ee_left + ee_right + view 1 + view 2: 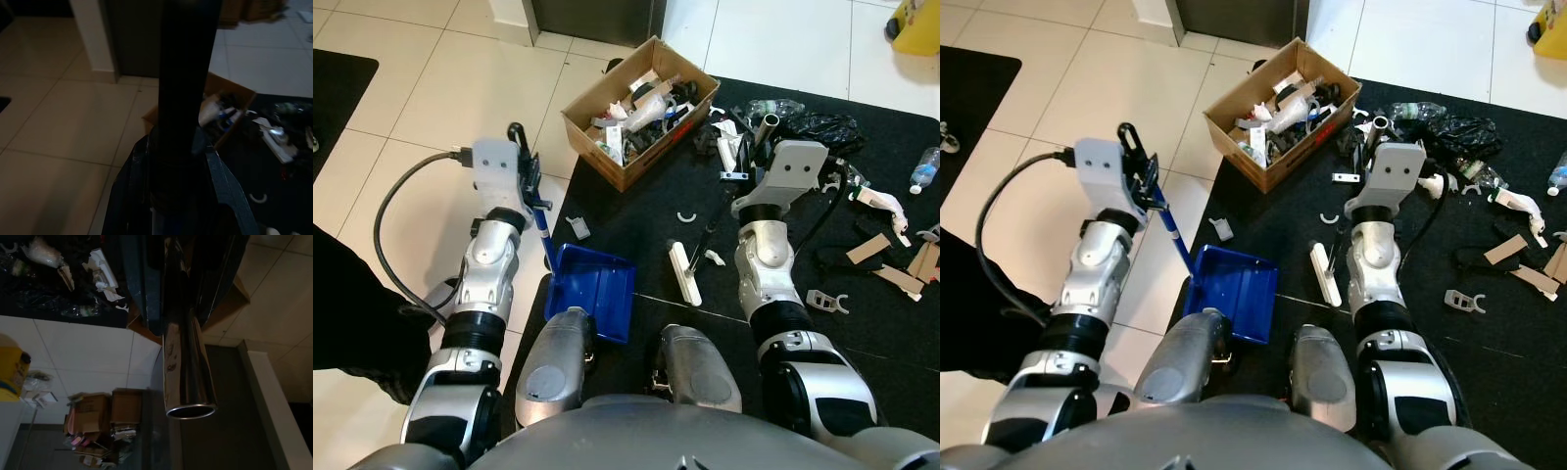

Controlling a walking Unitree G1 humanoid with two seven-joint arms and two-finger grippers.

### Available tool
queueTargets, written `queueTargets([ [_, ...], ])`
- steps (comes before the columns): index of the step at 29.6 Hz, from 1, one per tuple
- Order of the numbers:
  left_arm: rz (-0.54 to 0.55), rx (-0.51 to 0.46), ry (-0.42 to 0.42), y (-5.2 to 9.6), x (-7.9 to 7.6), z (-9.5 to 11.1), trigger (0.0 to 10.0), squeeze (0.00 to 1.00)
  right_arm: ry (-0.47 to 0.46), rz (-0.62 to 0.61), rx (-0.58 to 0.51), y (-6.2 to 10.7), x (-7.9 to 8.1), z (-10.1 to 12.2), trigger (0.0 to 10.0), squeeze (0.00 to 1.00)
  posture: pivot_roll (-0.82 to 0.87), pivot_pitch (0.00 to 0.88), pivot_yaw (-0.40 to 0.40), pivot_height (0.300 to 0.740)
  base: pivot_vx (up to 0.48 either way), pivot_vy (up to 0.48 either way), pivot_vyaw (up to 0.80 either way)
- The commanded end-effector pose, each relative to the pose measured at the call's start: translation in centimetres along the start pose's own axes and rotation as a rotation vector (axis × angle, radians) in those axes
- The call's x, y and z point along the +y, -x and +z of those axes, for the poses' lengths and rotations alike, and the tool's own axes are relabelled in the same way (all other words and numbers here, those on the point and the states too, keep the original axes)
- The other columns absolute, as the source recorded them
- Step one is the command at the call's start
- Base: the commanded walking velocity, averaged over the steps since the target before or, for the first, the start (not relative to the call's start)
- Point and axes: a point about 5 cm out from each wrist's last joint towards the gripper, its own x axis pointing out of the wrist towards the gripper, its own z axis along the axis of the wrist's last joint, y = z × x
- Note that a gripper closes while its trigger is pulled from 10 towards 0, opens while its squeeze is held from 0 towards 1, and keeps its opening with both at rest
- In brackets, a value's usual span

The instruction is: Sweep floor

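Blue plastic dustpan (597,290) sits low in the middle of the frame, at the edge of the black mat (646,225), its blue handle (540,235) rising to the left tool (530,176), which is closed around the handle's dark top. Just right of it, the white broom head (685,273) lies on the mat, and its thin pole (715,220) climbs to the right tool (756,147), clamped around the shiny metal tube (188,367). Scattered litter (886,259) covers the right side of the mat: cardboard scraps, white clips, a bottle (924,168). A cardboard box (641,110) full of rubbish stands at upper centre.

The risk is that the broom pushes debris past the pan's open lip, since the pan rests partly on the mat's edge and may tilt; a stroke too wide could also knock the box.
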Motion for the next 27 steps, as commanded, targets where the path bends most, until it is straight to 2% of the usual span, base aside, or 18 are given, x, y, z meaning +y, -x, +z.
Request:
queueTargets([
  [1, 0.006, -0.018, 0.042, -0.2, -0.2, 0.6, 10.0, 0.00, 0.001, 0.002, -0.026, -0.4, 0.1, 0.7, 10.0, 0.00, 0.07, 0.005, 0.018, 0.740, 0.000, 0.000, 0.00],
  [3, -0.018, -0.063, 0.044, -0.5, -0.6, 1.6, 10.0, 0.00, 0.012, 0.015, -0.047, -1.0, 0.5, 1.3, 10.0, 0.00, 0.07, 0.004, 0.020, 0.740, 0.000, 0.000, 0.00],
  [7, -0.078, -0.084, 0.078, -0.9, -1.7, 2.7, 10.0, 0.00, 0.033, 0.036, -0.107, -1.8, 0.7, 2.7, 10.0, 0.00, 0.06, 0.002, 0.022, 0.740, 0.000, 0.000, 0.00],
  [10, -0.079, -0.095, 0.082, -1.0, -1.8, 3.0, 10.0, 0.00, 0.041, 0.035, -0.119, -1.9, 0.6, 3.0, 10.0, 0.00, 0.06, 0.002, 0.023, 0.740, 0.000, 0.000, 0.00],
  [13, -0.056, -0.159, -0.020, -1.5, -1.4, 4.1, 10.0, 0.00, 0.105, -0.004, -0.122, -2.4, -0.9, 3.3, 10.0, 0.00, 0.07, 0.003, 0.021, 0.740, 0.000, 0.000, 0.00],
  [14, -0.056, -0.159, -0.020, -1.5, -1.4, 4.1, 10.0, 0.00, 0.105, -0.004, -0.122, -2.4, -0.9, 3.3, 10.0, 0.00, 0.07, 0.003, 0.021, 0.740, 0.000, 0.000, 0.00],
  [16, -0.047, -0.163, -0.064, -1.7, -1.1, 4.1, 10.0, 0.00, 0.133, -0.039, -0.118, -2.6, -1.9, 3.5, 10.0, 0.00, 0.06, 0.002, 0.021, 0.740, 0.000, 0.000, 0.00],
  [17, -0.055, -0.158, -0.100, -1.6, -1.1, 3.8, 10.0, 0.00, 0.171, -0.078, -0.110, -2.8, -2.9, 3.6, 10.0, 0.00, 0.06, 0.000, 0.022, 0.740, 0.000, 0.000, 0.00],
  [22, -0.055, -0.142, -0.105, -1.5, -1.0, 3.5, 10.0, 0.00, 0.177, -0.094, -0.111, -3.0, -3.4, 3.8, 10.0, 0.00, 0.06, 0.000, 0.023, 0.740, 0.000, 0.000, 0.00],
  [27, -0.058, -0.113, -0.100, -1.7, -1.0, 3.0, 10.0, 0.00, 0.133, -0.111, -0.104, -3.3, -3.2, 3.8, 10.0, 0.00, 0.07, 0.000, 0.026, 0.740, 0.000, 0.000, 0.00],
])
